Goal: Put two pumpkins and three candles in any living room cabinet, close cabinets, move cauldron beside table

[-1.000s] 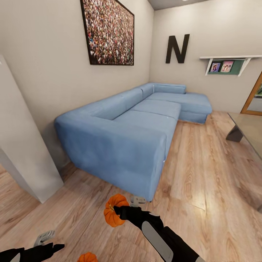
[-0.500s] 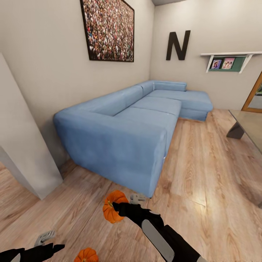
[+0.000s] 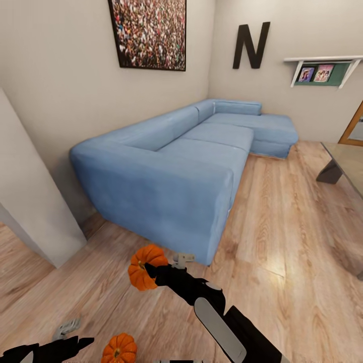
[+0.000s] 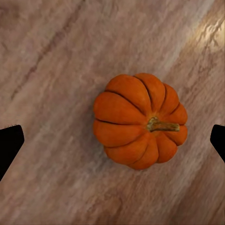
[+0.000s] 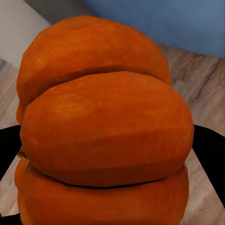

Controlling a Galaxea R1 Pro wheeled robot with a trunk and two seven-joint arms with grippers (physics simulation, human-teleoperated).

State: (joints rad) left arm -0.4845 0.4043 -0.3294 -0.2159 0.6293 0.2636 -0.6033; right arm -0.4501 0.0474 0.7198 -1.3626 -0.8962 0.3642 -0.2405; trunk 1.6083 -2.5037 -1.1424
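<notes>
Head view: right end effector (image 3: 151, 269) clamps a pumpkin (image 3: 141, 266).

Blue corner sofa (image 3: 191, 166) on wood floor (image 3: 292, 252) beneath framed crowd picture (image 3: 148, 33)

My black right gripper (image 3: 151, 270) grips an orange ribbed pumpkin (image 3: 141, 266). A second orange pumpkin (image 4: 139, 120), brownish stem, sits on the pale wood-grain floor (image 3: 282, 282). Blue sofa (image 3: 186, 166), black letter N (image 3: 250, 45), speckled multicolour picture (image 3: 148, 33), grey table (image 3: 348, 166).

Table (image 3: 348, 164) half past frame edge
</notes>
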